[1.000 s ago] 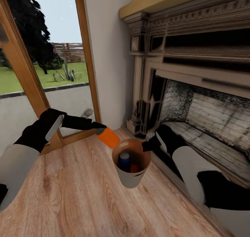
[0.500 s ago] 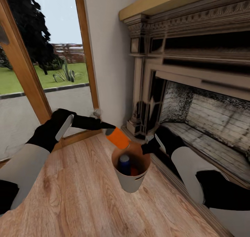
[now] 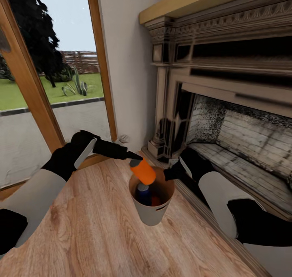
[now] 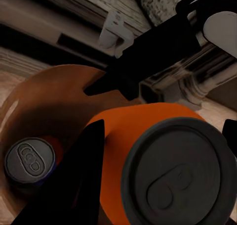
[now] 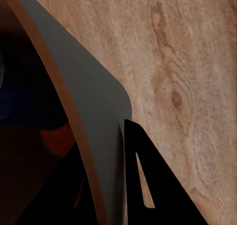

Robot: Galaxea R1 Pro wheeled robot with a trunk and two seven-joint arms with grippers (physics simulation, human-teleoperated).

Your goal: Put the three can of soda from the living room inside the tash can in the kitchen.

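Where the wood floor runs nearest the camera, the pale trash can hangs lifted above it, its brown rim pinched by the right gripper — the right wrist view shows one dark finger outside the bin's grey wall and the other inside, clamped on the wall. The right arm comes in from the lower right with its forearm white and its wrist black, reaching toward the fireplace side of the rim.

Inside the bin stand a dark blue soda can and, beside it, an orange soda can of which just a patch shows; in the left wrist view the blue can's grey top sits deep in the brown interior.

Directly above the bin's mouth, the left gripper holds a third can, an orange soda can, tilted with its grey top toward the gripper; the fingers are closed on its sides, and its lower end dips to about rim level. The left arm stretches in from the lower left — forearm angled upward, black wrist level, gripper pointing toward the hearth.

Beyond stand the ornate dark fireplace and a tall wood-framed window onto a lawn.
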